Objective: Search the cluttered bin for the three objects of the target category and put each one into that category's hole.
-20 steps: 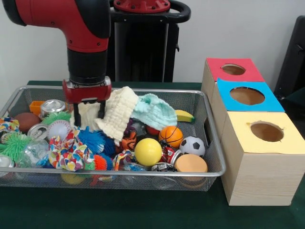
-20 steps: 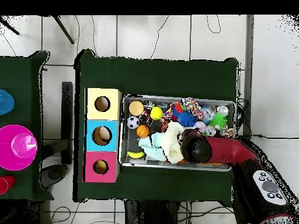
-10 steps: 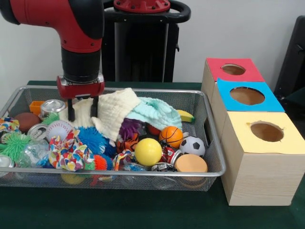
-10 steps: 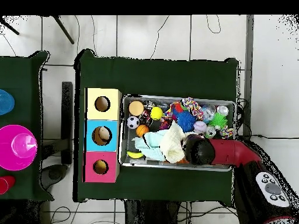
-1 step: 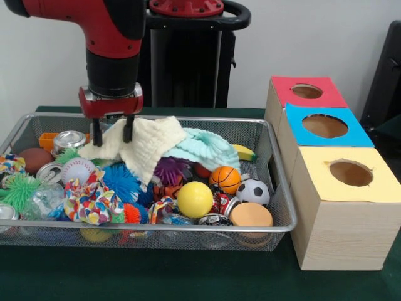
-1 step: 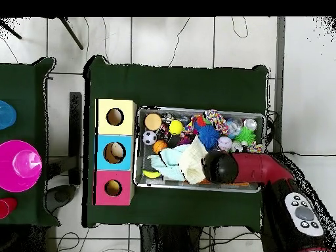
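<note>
At the bin's back-left corner, front view, the gripper (image 5: 113, 132) hangs over the cream cloth (image 5: 143, 145), its two fingers (image 5: 128, 129) straddling a raised fold of it. They look apart w/ cloth between them, but whether they're pinching it I can't tell. Overhead view is no help: the arm's head covers the gripper.

Target category isn't stated, so can't say which three things count. Candidates still in the wire bin (image 5: 276, 164):
- balls: yellow ball (image 5: 195, 199), basketball (image 5: 225, 179), soccer ball (image 5: 253, 191), baseball (image 5: 78, 169)
- cans: one upright by the back wall (image 5: 69, 141), another on its side just below it (image 5: 49, 172)
- cloths: cream one, plus mint cloth (image 5: 203, 148) touching it on the right
- spiky toys: blue (image 5: 123, 183), green (image 5: 19, 190), purple (image 5: 170, 169)
- banana (image 5: 243, 152) against the back-right wall

Progress: looks like early going. The three boxes on the bench beside the bin, i.e. red box (image 5: 305, 92), blue box (image 5: 326, 126) and yellow box (image 5: 352, 173), show dark holes in front view. Overhead, the blue box's hole (image 6: 114, 153) shows something pale inside; can't tell what. No proof of any drop yet.

Left to do, my guess: keep shifting the cloths to uncover what's under them, then pick & drop all three items.
</note>
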Controlling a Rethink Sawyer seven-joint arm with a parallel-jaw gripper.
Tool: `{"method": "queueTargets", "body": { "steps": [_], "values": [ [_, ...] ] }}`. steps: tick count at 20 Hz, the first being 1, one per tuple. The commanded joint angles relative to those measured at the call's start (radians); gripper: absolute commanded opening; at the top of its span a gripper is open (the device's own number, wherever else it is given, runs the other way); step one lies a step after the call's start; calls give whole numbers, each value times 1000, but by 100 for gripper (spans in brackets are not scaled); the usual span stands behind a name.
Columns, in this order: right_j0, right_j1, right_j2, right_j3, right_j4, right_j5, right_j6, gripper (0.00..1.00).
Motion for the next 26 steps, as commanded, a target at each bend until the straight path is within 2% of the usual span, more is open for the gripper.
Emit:
{"method": "queueTargets", "body": {
  "steps": [1,6,9,13,21,26],
  "values": [
    [64,-71,42,39,71,179,44,100],
    [108,-103,39,19,115,229,71,100],
    [98,-106,73,30,170,172,95,100],
    [105,-96,81,16,201,135,96,100],
    [113,-102,72,0,215,111,75,100],
    [83,-84,116,26,246,31,73,100]
  ]
}}
